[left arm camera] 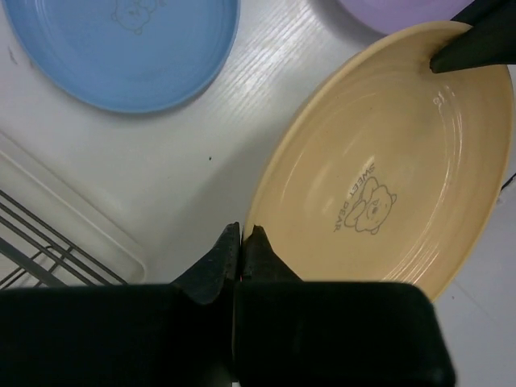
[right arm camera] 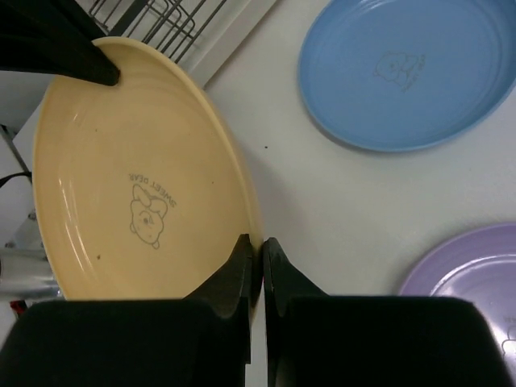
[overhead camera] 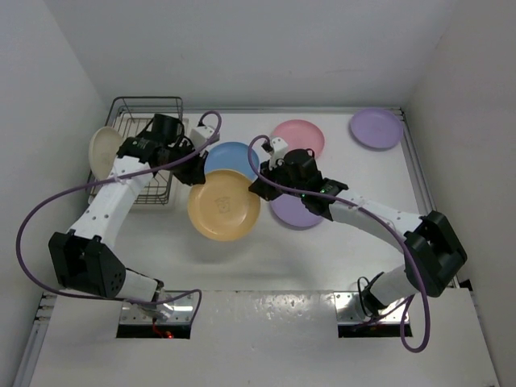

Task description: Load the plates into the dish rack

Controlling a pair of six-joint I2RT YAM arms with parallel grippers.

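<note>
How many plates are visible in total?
6: cream at the rack's left edge; blue right of the rack; yellow central, gripped; pink behind; purple under the right arm; another purple far right corner. None seems hidden.

The orange-yellow plate (left arm camera: 379, 153) bears "SWEET BEAR" printed at its centre

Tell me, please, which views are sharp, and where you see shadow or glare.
Top external view: even, soft light, only a faint shadow beside the orange-yellow plate, no glare. Left wrist view: the plate's bear print is sharp; the left gripper is nearly black, without detail. Right wrist view: sharp print and blue plate, dark right gripper.
</note>
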